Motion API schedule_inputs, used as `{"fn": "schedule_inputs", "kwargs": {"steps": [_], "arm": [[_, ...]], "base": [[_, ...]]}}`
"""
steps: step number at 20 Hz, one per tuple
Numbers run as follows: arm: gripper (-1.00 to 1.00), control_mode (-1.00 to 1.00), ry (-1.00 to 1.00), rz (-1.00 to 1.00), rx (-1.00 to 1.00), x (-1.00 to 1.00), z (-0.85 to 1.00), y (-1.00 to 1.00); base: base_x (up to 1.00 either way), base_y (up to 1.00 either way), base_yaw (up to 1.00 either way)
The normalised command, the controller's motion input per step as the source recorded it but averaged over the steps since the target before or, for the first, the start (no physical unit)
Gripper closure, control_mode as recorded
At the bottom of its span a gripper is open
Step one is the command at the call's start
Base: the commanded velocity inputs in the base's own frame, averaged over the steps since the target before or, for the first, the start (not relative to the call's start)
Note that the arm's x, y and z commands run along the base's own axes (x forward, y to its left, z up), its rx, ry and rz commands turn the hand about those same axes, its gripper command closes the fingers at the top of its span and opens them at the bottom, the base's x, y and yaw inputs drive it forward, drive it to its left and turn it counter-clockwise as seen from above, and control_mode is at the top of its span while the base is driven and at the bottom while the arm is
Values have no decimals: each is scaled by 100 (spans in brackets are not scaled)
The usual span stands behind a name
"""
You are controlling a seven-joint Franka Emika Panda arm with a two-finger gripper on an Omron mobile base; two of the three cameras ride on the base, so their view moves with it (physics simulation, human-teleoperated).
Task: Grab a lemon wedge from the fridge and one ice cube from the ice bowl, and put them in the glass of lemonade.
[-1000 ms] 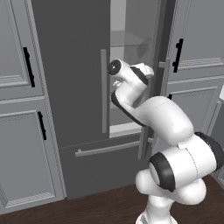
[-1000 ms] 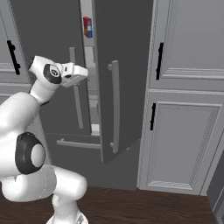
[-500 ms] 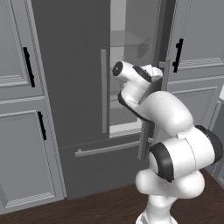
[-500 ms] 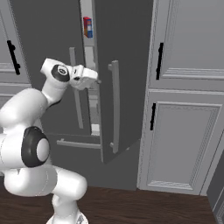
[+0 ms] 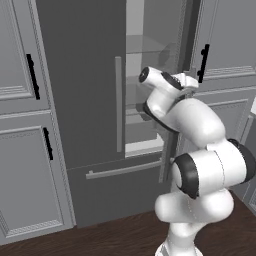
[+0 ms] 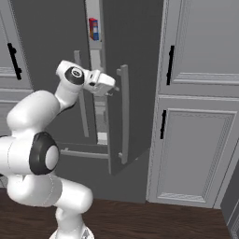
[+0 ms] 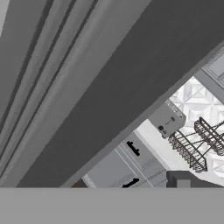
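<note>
At the fridge [image 5: 90, 100] door, the claw [image 6: 113, 88] has edged closer.

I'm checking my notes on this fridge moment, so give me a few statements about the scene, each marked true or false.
1. The fridge has its right door swung partly open. True.
2. The claw grips the lemon wedge. False: it is open and holds nothing.
3. A red and blue carton sits high inside the fridge. True.
4. The floor is white tile. False: it is dark wood.
5. The cabinet handles are black. True.
</note>
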Motion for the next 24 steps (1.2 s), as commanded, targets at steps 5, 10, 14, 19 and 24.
{"fn": "schedule_inputs", "kwargs": {"steps": [5,10,14,19,24], "arm": [[-100,-100,-11,1,0,-43,23,68],[-100,-100,-11,0,0,-26,26,79],[-100,-100,0,-2,-11,92,-14,25],[-100,-100,0,-8,-11,93,-42,0],[-100,-100,0,-22,-1,2,-17,-51]], "base": [[0,0,0],[0,0,0],[0,0,0],[0,0,0],[0,0,0]]}}
